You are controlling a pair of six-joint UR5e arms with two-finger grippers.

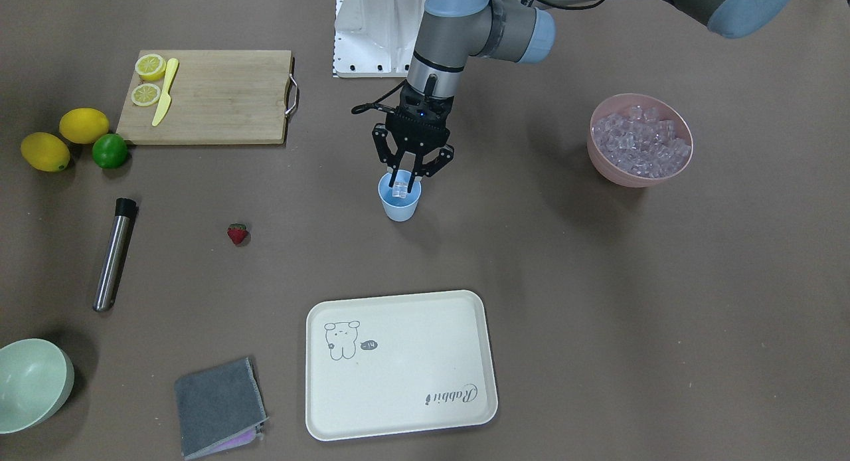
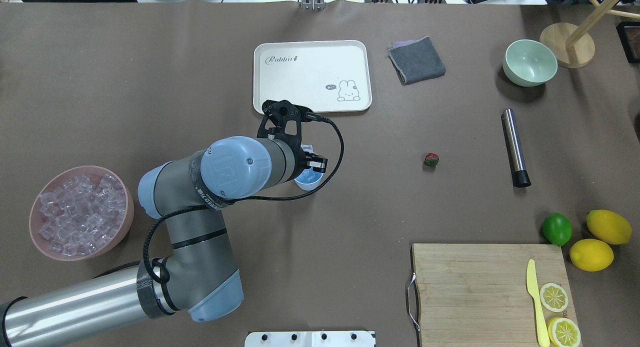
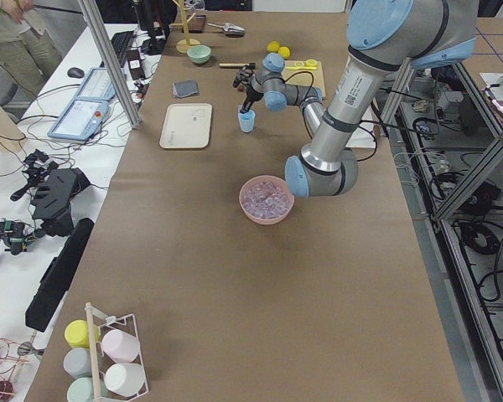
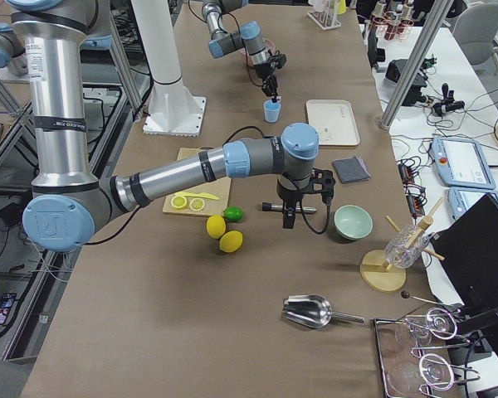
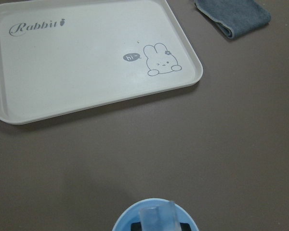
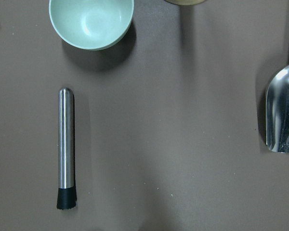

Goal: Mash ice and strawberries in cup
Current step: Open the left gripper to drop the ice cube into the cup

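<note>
Blue plastic marks the cup [image 1: 400,208], which stands straight below the left gripper [image 1: 403,181]. The fingertips reach down to its mouth and are pinched on one clear ice cube [image 1: 400,190]. The front-facing view shows that grip from the side. In the overhead view the wrist covers it, leaving a blue crescent of the cup past the arm. The left wrist camera adds the close look: the cube sits between two dark pads [image 5: 135,226] just above the rim, all cut off by the lower edge. Out beyond the fingers lie the cream tray [image 5: 77,62] and a folded grey cloth [image 5: 233,17]. What lies at the bottom of the cup cannot be made out.

To one side of those fingers, well apart, the strawberry [image 1: 238,234] lies on the table, between the cup and a steel muddler [image 1: 114,252]. Well off to the other side, the heap of ice [image 1: 641,142] fills the pink bowl [image 1: 607,170].

Only the exterior right view shows the right gripper [image 4: 289,220], which hangs over the muddler. From there I can tell that its fingers are open. Its wrist camera shows no fingers at all, only the muddler below, a pale green bowl [image 6: 91,19] beyond it, and a steel scoop [image 6: 282,115] cut off at the edge. That scoop is outside both the front-facing and the overhead views.
</note>
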